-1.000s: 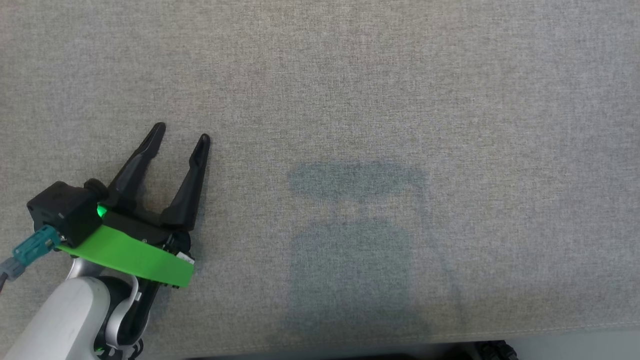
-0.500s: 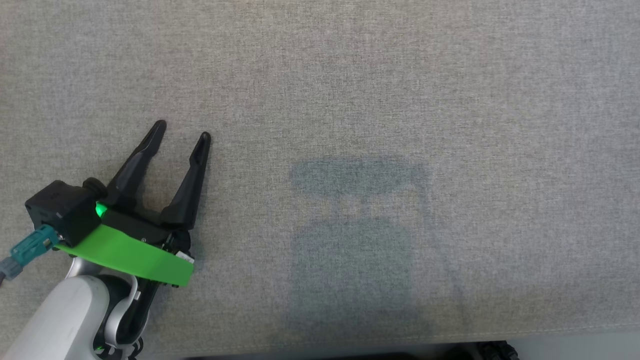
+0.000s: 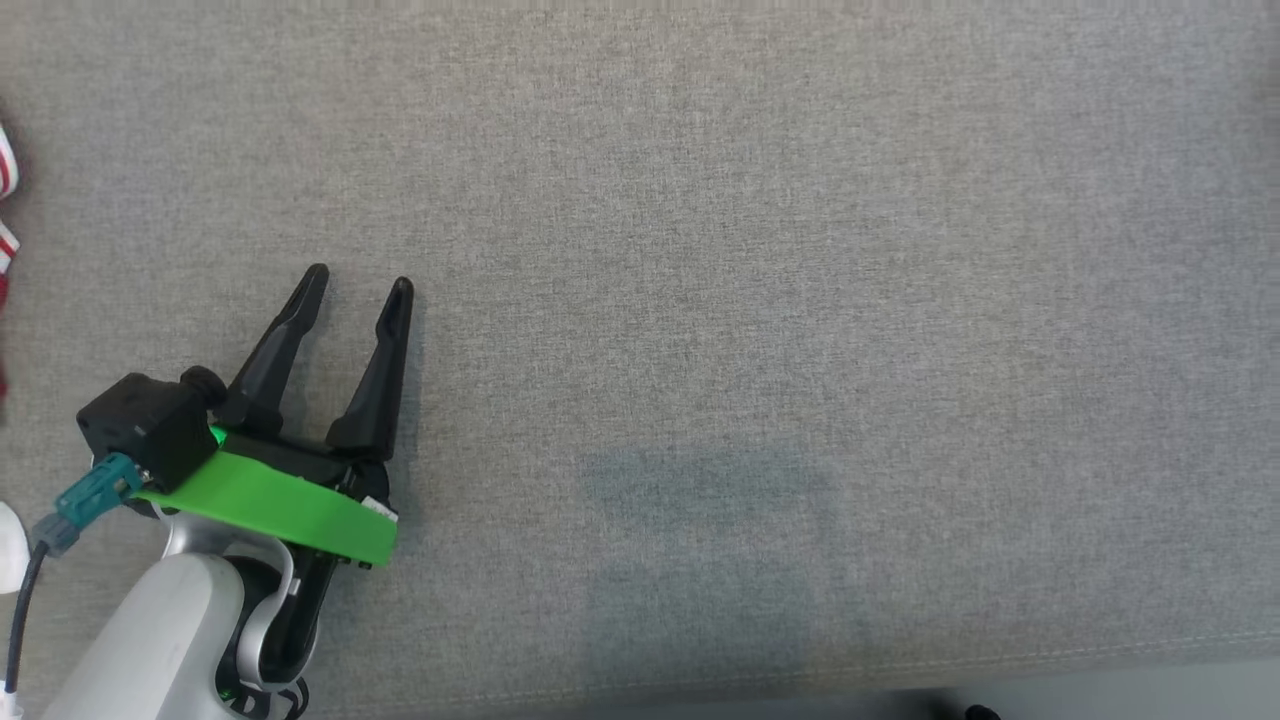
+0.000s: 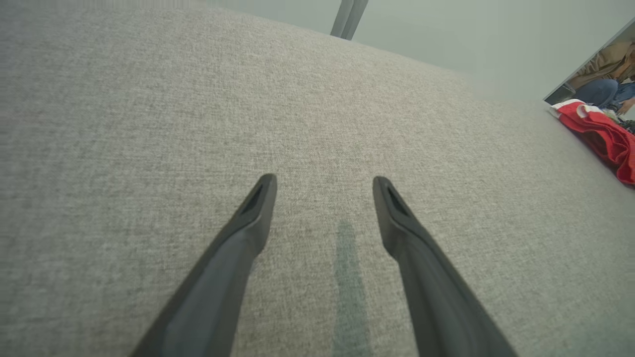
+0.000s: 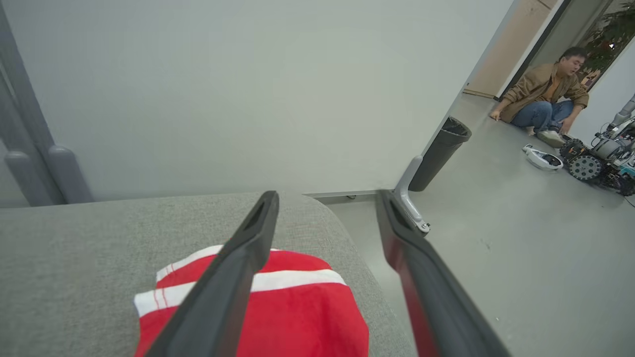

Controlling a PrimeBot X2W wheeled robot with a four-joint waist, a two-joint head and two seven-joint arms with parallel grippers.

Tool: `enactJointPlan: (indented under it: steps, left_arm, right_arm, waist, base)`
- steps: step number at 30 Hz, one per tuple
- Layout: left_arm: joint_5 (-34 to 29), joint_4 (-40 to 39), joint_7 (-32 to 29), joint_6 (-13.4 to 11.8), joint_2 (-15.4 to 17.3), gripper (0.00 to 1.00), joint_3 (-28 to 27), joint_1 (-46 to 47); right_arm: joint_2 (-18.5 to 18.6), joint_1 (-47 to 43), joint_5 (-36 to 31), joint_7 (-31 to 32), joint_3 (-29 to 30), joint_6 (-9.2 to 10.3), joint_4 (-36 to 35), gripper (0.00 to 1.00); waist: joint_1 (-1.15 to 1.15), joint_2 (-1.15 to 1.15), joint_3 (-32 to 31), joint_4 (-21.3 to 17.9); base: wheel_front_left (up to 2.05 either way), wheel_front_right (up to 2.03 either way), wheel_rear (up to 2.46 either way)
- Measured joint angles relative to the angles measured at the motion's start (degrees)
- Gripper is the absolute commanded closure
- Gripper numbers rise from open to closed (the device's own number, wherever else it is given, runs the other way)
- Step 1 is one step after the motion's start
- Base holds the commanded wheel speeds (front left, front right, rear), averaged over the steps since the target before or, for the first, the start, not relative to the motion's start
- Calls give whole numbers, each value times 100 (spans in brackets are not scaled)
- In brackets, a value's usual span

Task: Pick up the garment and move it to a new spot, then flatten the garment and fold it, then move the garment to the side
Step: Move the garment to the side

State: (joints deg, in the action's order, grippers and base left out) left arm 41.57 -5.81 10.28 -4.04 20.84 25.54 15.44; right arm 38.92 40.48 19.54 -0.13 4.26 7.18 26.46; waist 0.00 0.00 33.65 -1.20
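The left gripper [image 3: 357, 283] sits at the near left in the head view. Its two long dark fingers [image 3: 272, 352] are spread in a V, pointing toward the far side and leaning slightly right. Behind them a bright green band [image 3: 270, 505] rings the wrist. A black block [image 3: 150, 432] sits on the wrist's left flank, with a teal plug [image 3: 95, 488] and a dark cable [image 3: 22, 620] leading from it. The pale forearm [image 3: 150, 640] runs down to the near left corner. The left wrist view shows the same wide gap between the fingertips. In the right wrist view, the right gripper [image 5: 327, 196] likewise has its fingers [image 5: 223, 287] wide apart.
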Motion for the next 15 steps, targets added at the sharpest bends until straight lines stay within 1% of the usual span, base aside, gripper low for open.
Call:
enactJointPlan:
  steps: [3, 6, 10, 14, 15]
  left_arm:
    - [21, 159, 73, 8, -20, 0, -18, -5]
    - [40, 328, 167, 88, -71, 0, -76, -11]
    - [80, 560, 242, 102, -208, 0, -153, -21]
    - [82, 814, 297, 107, -220, 0, -224, -68]
    - [82, 938, 303, 107, -235, 0, -282, -169]
  right_arm:
    - [-282, -56, -4, -393, -152, 0, -343, 0]
    - [-581, -342, 27, -737, -304, 0, -589, 0]
    - [-990, -860, 24, -1106, -357, 0, -715, 0]
    - [-1349, -1461, 8, -1302, -599, 1, -787, 0]
    - [-1578, -1764, -7, -1302, -723, 1, -812, 0]
  waist:
    - [0, 0, -217, -17]
    - [0, 0, -444, -29]
    - [0, 0, -755, -29]
    - [-1, 0, -1074, -3]
    - [0, 0, -1232, 19]
  base:
    - [0, 0, 0]
    - [0, 0, 0]
    - [0, 0, 0]
    - [0, 0, 0]
    - [0, 0, 0]
